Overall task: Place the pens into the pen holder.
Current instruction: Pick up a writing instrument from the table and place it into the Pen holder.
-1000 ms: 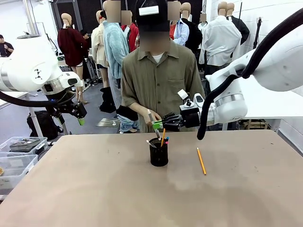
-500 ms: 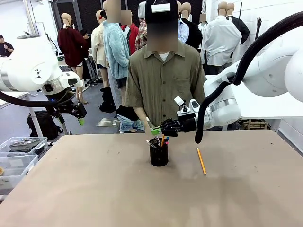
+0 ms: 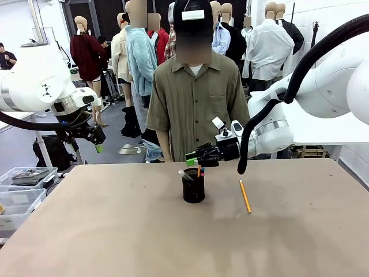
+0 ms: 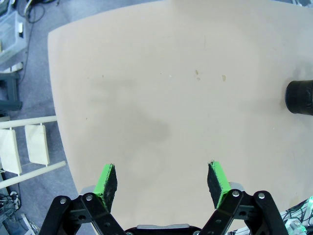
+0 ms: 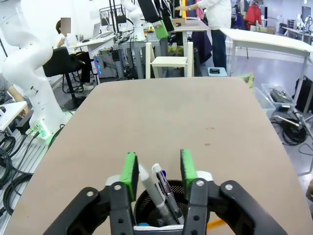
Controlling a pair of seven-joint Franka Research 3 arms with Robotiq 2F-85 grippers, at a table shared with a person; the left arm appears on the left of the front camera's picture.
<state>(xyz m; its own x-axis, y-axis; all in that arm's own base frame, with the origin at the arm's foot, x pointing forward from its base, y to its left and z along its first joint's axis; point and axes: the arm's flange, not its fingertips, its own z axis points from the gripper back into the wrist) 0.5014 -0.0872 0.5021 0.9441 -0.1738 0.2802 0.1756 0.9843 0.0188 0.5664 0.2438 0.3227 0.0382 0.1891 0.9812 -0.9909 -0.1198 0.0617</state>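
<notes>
hovering just above the pen holder [image 3: 194,189] in the front view, the right gripper [image 3: 192,157] has let its jaws part. 1 second ago it carried a grey pen higher up, in front of the person [image 3: 196,104]; now that pen stands among the pens [image 3: 199,171] in the holder. 1 orange pencil [image 3: 245,196] lies flat on the table [image 3: 115,231] to the holder's right, well apart from it, so the job looks nearly done with that 1 left to fetch. the left gripper [image 3: 98,144] hangs raised off the table's left edge, unmoved. in the left wrist view its pads [image 4: 108,183] stand wide apart with nothing between them, and the holder sits at the right edge. in the right wrist view the right gripper's green pads stand apart on either side of 2 pens leaning up out of the holder, neither clamped.
</notes>
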